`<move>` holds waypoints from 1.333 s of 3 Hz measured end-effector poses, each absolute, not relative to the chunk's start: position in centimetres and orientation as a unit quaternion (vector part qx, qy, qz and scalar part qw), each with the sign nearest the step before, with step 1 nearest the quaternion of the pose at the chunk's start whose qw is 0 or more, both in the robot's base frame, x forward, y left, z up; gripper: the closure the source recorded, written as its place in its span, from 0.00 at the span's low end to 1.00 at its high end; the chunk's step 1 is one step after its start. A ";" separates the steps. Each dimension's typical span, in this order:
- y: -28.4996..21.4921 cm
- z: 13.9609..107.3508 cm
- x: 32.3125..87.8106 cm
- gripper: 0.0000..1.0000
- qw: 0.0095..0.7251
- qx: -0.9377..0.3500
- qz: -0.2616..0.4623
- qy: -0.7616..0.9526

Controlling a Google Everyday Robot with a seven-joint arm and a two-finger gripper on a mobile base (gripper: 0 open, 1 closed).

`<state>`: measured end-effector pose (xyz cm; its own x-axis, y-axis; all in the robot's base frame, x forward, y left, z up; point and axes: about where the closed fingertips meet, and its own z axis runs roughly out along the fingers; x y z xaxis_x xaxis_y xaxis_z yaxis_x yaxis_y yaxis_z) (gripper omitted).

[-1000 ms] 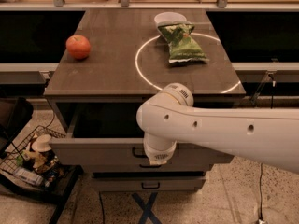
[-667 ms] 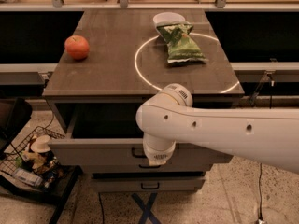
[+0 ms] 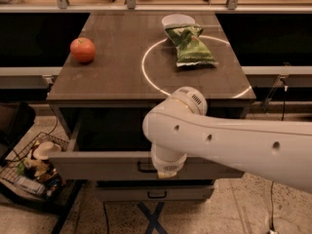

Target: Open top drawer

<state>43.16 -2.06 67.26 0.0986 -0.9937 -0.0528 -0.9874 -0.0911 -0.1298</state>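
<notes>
- The top drawer (image 3: 97,165) stands pulled out from the front of the grey cabinet, below the tabletop. Its wide grey front sits forward of the cabinet body, with a dark opening above and behind it.
- The black bar handle (image 3: 143,167) sits at the centre of the drawer front. Only its left end shows; the rest is hidden.
- The gripper (image 3: 165,172) is at the drawer front, right at the handle, pointing down and covered from above by the wrist. Whether it is released or clenched cannot be told.
- The white arm (image 3: 234,145) enters from the right edge and crosses in front of the cabinet to the drawer.
- A narrower drawer (image 3: 122,193) lies below, closed, with its own small black handle (image 3: 157,195).
- The tabletop (image 3: 117,77) carries a white circle marking (image 3: 145,72).
- A green snack bag (image 3: 191,47) lies inside the circle. Its print is too small to read.
- A white bowl (image 3: 177,20) touches the far end of the bag.
- A red-orange round fruit (image 3: 83,49) sits well apart, at the left.
- A wire basket (image 3: 29,172) holding mixed items stands on the floor at the left.
</notes>
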 end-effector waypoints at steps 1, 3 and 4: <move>-2.1 67.1 43.2 1.00 0.066 -0.738 -0.024 0.671; -4.3 77.6 42.2 1.00 0.100 -0.730 -0.094 0.669; -5.3 81.1 42.5 1.00 0.114 -0.726 -0.122 0.667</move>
<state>42.55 -5.35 81.10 0.0803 -0.9965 0.0249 -0.9406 -0.0841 -0.3290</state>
